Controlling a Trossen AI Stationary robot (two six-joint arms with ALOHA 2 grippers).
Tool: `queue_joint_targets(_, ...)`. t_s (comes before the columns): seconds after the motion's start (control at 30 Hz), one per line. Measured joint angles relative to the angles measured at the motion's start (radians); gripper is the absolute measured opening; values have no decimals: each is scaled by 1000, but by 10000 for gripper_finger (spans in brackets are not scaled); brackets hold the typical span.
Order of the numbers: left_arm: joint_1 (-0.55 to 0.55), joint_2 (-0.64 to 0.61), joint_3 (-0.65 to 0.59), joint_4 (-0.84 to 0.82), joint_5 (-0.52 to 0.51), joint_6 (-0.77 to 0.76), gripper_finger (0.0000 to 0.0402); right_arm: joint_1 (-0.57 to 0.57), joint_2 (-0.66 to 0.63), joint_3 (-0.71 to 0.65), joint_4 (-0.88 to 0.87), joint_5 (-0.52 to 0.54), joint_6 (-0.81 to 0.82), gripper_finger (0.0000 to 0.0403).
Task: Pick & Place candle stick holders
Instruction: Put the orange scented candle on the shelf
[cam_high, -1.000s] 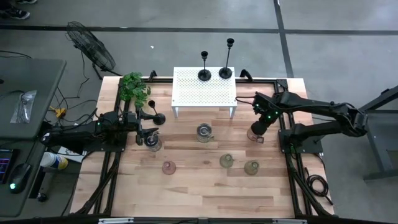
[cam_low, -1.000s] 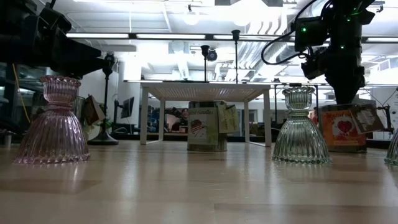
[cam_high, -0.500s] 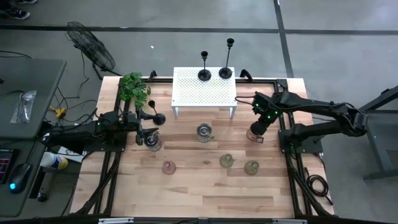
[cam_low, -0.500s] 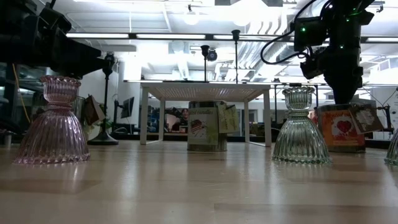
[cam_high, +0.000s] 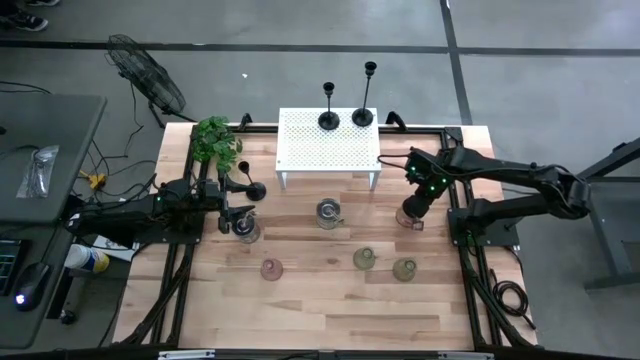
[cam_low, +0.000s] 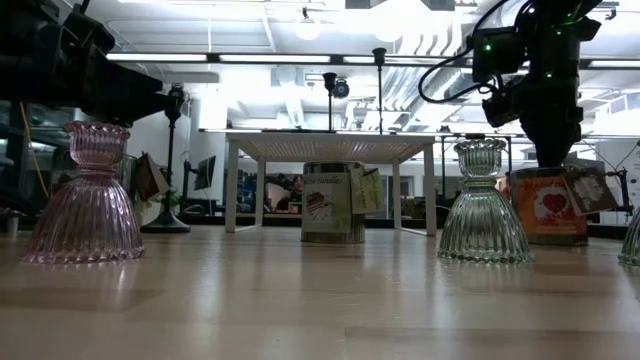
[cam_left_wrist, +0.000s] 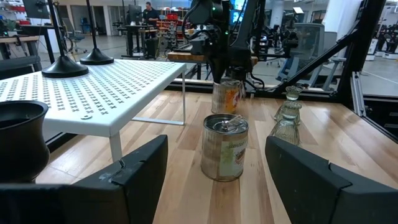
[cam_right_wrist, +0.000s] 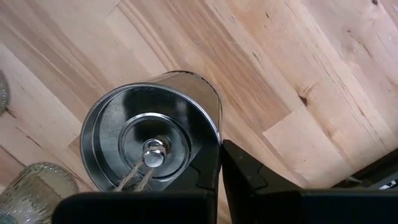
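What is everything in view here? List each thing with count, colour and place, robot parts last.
shelf: one, white, far middle
candlesticks: three, black; two on the shelf, one by the plant
plant: one, green, far left corner
tins: three, silver; one in the middle, one under the right pincer, one by the left pincer
glass holders: three; one pink and two greenish in the near row
fan: one, black, beyond the far left corner
left pincer: open, left of the middle tin
right pincer: shut, at a tin's rim
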Motion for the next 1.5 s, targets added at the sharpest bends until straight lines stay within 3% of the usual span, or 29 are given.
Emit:
queue_joint_targets(0.57,0,0,0,0,0,0,265,0,-13,49,-55,-5,-2,4)
queue_joint_targets(0.87,0,0,0,0,0,0,265,0,-40,169,-132,-1,-23,4)
queue_joint_targets(1.23,0,0,0,0,0,0,265,-38,-6,463,-264,-11,-139,4)
queue_joint_targets(1.5,0,0,0,0,0,0,265,-92,178,759,-328,27,-297,4)
